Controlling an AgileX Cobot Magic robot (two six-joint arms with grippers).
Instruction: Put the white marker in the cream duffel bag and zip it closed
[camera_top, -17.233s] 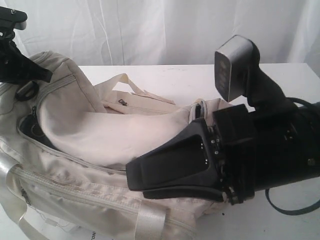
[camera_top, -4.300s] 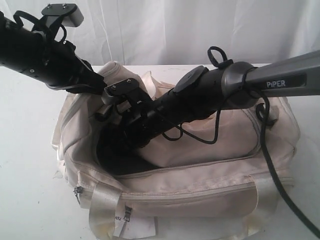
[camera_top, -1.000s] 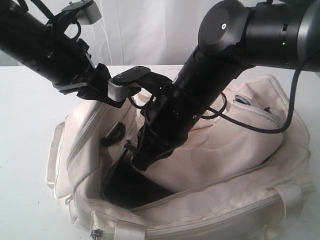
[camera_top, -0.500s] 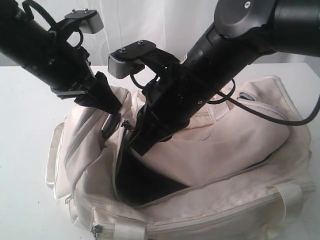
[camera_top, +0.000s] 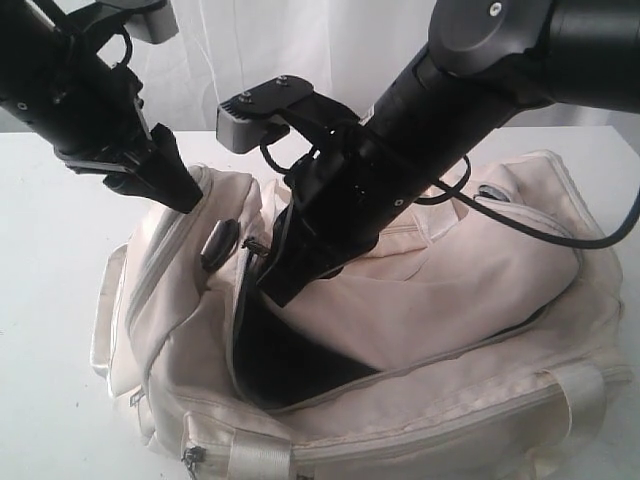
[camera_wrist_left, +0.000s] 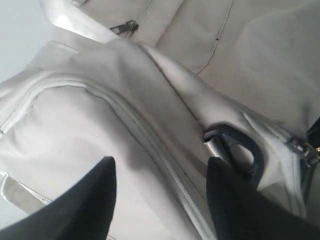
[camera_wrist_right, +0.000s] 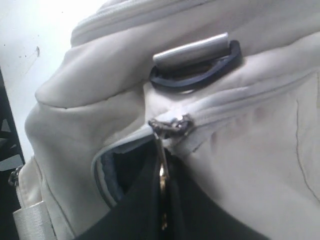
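The bag (camera_top: 470, 300) gapes under the right gripper (camera_top: 278, 285), its fingers clamped on the zipper pull (camera_wrist_right: 161, 175). The left gripper (camera_wrist_left: 161, 167), fingers apart, has just lifted off the fabric, so zipping may lack bracing. Marker unseen, probably inside.

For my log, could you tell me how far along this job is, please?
The marker is out of view, so whether it is inside is unclear. In hand: the right gripper pinches the zipper pull. Left: the mouth of the bag gapes, black lining showing, so zipping remains; the left gripper is open.
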